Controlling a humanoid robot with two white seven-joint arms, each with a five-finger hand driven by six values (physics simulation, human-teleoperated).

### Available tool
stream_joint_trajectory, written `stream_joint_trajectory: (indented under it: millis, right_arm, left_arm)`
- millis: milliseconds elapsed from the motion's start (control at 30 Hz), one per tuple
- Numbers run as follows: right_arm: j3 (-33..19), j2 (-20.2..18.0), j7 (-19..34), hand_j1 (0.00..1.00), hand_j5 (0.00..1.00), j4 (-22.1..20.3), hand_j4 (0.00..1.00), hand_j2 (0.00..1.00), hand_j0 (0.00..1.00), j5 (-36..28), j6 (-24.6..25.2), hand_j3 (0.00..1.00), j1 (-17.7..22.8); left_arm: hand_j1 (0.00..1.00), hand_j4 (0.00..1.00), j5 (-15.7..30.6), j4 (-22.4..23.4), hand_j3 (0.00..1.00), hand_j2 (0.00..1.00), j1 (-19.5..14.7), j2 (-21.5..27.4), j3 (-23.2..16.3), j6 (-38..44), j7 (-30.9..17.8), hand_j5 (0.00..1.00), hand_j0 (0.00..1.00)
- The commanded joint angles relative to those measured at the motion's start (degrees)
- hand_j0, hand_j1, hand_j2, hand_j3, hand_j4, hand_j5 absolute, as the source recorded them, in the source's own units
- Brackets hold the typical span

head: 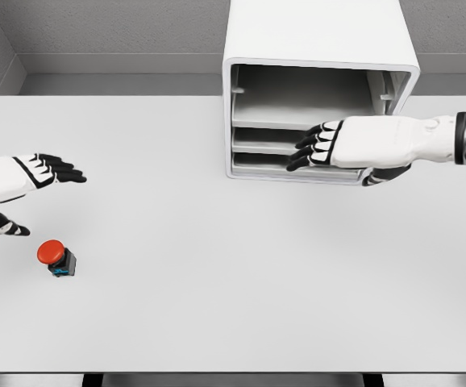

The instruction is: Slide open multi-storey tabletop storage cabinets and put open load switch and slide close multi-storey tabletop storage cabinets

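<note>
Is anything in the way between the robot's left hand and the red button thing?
No. Only bare white table lies between the left hand and the red-capped black load switch. The hand hovers open just above and left of it.

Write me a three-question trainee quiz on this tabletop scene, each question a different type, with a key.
1. True or false: the left hand is grasping the red-capped switch.
2. Multiple choice: where is the right hand?
A. resting flat on the table's near edge
B. in front of the white storage cabinet, fingers extended toward its lower shelves
C. on top of the cabinet
3. Fill in: the switch sits on the white table near the ____ hand.

Key
1. False: the left hand is open and apart from the switch, which lies nearer the camera.
2. B
3. left
</note>
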Motion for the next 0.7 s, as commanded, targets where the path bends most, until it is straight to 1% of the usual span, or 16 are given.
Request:
stream_joint_trajectory:
  millis: [0,33,133,200,667]
  right_arm:
    - [0.1,-0.2,0.0,1.0,1.0,0.1,1.0,1.0,1.0,-0.3,0.2,1.0,0.0]
    - [0.3,-0.6,0.0,1.0,1.0,0.2,1.0,1.0,1.0,-0.3,0.2,1.0,-0.1]
    - [0.6,-0.5,0.0,1.0,1.0,0.8,1.0,1.0,1.0,-0.3,0.2,1.0,-0.4]
    - [0.6,0.2,0.0,1.0,1.0,0.6,1.0,1.0,1.0,-0.3,0.2,1.0,-0.5]
    - [0.8,0.8,0.0,1.0,1.0,0.6,1.0,1.0,1.0,-0.4,0.2,1.0,-1.8]
  left_arm:
    - [1.0,1.0,0.7,0.2,1.0,1.0,-0.1,0.1,-1.4,0.1,-0.2,1.0,1.0]
    - [1.0,1.0,0.9,-0.1,1.0,1.0,0.0,0.2,-1.9,0.1,-0.2,1.0,1.0]
    - [1.0,1.0,1.0,-0.5,1.0,1.0,0.1,0.1,-1.9,0.1,-0.2,1.0,1.0]
    - [1.0,1.0,0.9,-0.4,1.0,1.0,0.0,0.2,-3.2,0.1,-0.2,1.0,1.0]
    - [1.0,1.0,0.8,-0.2,1.0,1.0,-0.1,0.1,-3.2,0.1,-0.2,1.0,1.0]
